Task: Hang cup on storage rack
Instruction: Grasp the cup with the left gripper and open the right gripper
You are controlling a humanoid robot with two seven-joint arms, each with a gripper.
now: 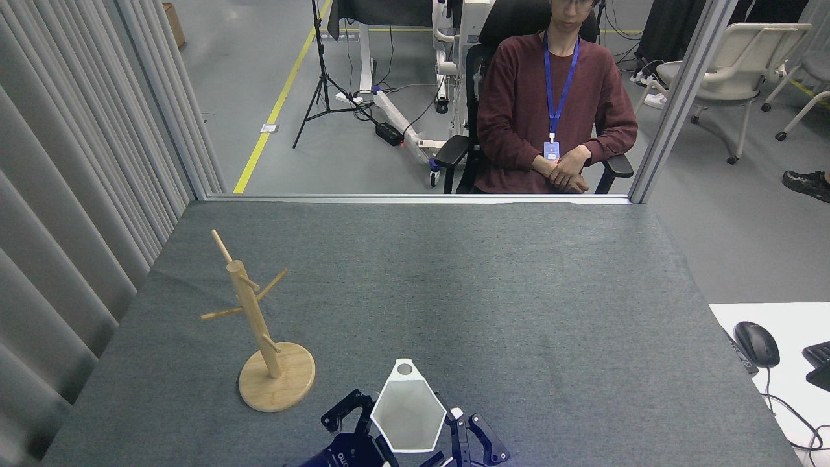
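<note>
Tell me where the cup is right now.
In the head view the cup sits at the bottom centre, between the left gripper and right gripper, just right of the storage rack.

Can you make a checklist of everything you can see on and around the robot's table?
Surface: grey felt table, mostly bare.
Job's things: white cup at the near edge, between both grippers, not on the wooden rack, which stands upright to its left.
Clutter: nothing seen on the felt.
Grippers: left gripper and right gripper flank the cup; grip unclear.
Cables: mouse cable on the side desk; floor cables by the tripod.
Surroundings: seated person, mouse, curtain.
</note>
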